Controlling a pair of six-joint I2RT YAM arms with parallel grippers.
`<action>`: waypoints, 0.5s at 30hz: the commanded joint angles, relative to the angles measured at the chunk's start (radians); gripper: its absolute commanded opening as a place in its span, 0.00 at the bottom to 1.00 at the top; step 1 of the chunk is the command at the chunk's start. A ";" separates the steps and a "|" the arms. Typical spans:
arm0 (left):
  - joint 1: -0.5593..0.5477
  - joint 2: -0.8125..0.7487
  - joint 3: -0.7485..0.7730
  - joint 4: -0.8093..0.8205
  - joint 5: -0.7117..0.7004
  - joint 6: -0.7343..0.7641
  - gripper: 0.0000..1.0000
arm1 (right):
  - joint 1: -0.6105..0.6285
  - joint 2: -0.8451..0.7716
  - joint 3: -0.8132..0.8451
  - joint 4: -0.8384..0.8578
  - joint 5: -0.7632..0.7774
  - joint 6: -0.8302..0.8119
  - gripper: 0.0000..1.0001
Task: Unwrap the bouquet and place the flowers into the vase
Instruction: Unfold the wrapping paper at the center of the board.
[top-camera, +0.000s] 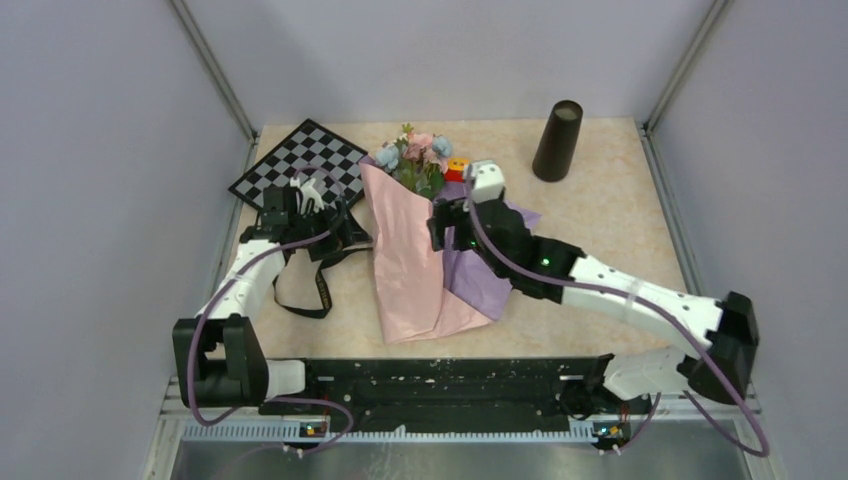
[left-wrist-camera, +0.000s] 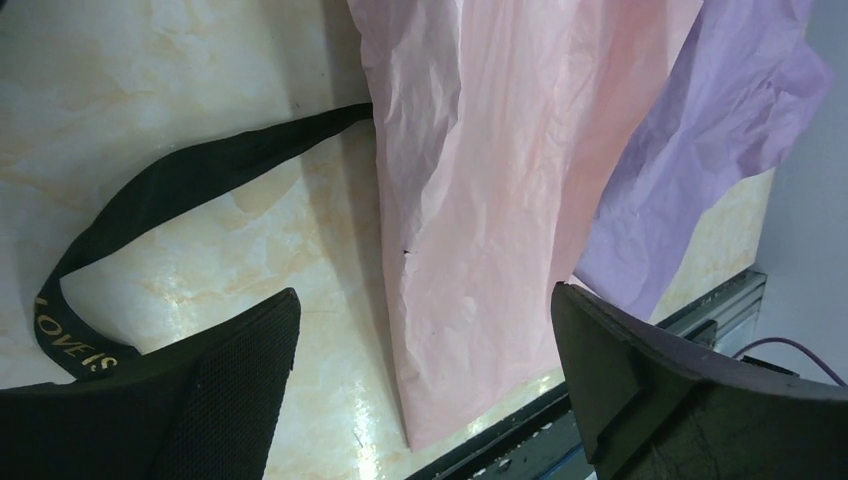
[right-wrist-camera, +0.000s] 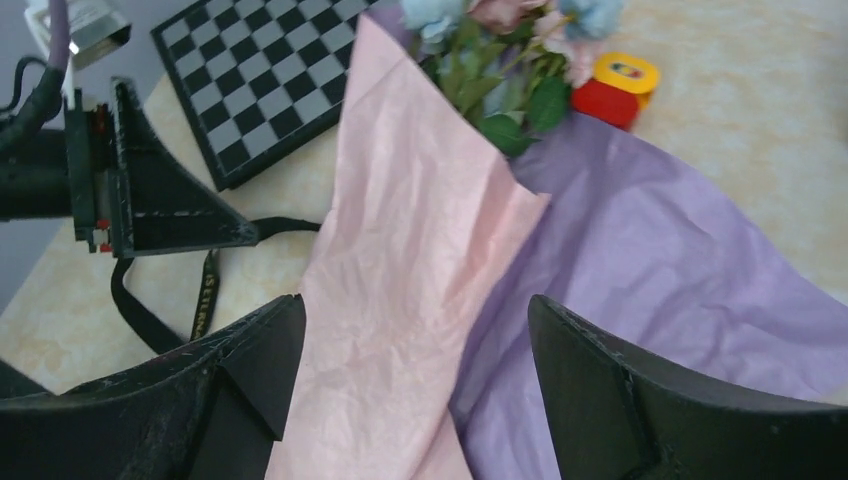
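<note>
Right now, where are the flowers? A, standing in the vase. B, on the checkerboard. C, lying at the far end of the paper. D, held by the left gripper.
C: the flowers lie at the far end of the paper, while the vase stands apart at the far right with nothing sticking out of it.

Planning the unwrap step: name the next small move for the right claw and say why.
Probably lower the open right claw onto the pink paper edge and peel it aside: the ribbon lies loose, but the flowers show only their heads beyond that sheet.
</note>
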 joint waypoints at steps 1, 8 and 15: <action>-0.002 0.039 0.086 -0.087 -0.057 0.101 0.99 | -0.021 0.210 0.147 -0.050 -0.217 -0.050 0.82; -0.003 0.037 0.067 -0.047 -0.018 0.076 0.99 | -0.115 0.395 0.192 0.013 -0.464 0.008 0.79; -0.023 0.067 -0.006 0.116 0.060 -0.074 0.94 | -0.167 0.532 0.237 -0.033 -0.551 0.012 0.74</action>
